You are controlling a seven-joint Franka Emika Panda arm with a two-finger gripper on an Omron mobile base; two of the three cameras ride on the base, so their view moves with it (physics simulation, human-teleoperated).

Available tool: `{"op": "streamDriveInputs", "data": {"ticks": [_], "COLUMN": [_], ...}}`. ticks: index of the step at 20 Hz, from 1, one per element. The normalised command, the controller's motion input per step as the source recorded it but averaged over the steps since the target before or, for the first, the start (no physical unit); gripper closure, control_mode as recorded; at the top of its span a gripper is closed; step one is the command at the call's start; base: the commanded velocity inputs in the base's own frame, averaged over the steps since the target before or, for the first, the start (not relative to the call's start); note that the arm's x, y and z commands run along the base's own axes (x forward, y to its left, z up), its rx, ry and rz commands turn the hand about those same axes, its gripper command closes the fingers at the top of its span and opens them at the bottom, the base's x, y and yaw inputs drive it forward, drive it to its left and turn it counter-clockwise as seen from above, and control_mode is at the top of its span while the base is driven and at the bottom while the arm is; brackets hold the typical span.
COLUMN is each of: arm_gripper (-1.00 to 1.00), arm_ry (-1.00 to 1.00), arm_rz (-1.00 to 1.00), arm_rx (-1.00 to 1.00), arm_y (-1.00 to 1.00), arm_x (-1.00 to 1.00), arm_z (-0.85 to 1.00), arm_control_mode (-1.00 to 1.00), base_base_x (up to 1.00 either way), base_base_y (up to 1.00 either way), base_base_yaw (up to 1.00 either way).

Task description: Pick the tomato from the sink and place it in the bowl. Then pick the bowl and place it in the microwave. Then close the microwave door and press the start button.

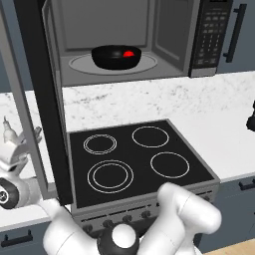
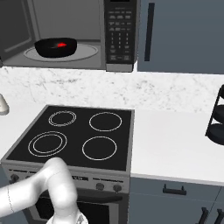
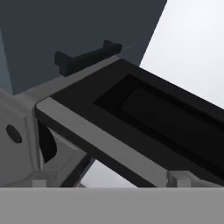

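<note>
The microwave [image 1: 164,40] stands open with the bowl [image 1: 116,56] on its turntable and the tomato [image 1: 129,53] inside the bowl, so what remains, I judge, is shutting the door [image 1: 45,104], which swings out edge-on at the left, long axis vertical. The arm reaches low left toward it; the gripper [image 3: 109,181] sits just beside the door's frame, jaws wide apart, holding nothing.

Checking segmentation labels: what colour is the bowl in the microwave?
Glossy black bowl, with the red tomato inside; clearest in the left base view.
</note>
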Motion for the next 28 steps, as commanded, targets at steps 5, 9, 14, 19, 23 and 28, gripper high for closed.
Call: {"op": "streamDriveInputs", "data": {"ticks": [5,9,14,19,23,28], "arm_gripper": [-1.0,-1.0,-1.0,-1.0,-1.0,-1.0], "arm_ry": [0.0,-0.07,-0.15,-0.13,-0.13,-0.12], "arm_rz": [0.0,0.05,0.16,0.21,0.18,0.17], "arm_rx": [0.0,0.03,0.21,0.21,0.17,0.09], "arm_y": [0.31,-0.03,-0.55,-0.77,-0.98,-1.0], "arm_x": [-0.18,-0.69,-0.88,-0.67,-0.58,-0.41], "arm_z": [0.49,0.35,0.64,0.78,0.47,0.08], "arm_control_mode": [-1.0,-1.0,-1.0,-1.0,-1.0,-1.0], "base_base_x": [0.0,0.0,0.0,0.0,0.0,0.0], "base_base_y": [0.0,0.0,0.0,0.0,0.0,0.0], "base_base_yaw": [0.0,0.0,0.0,0.0,0.0,0.0]}}
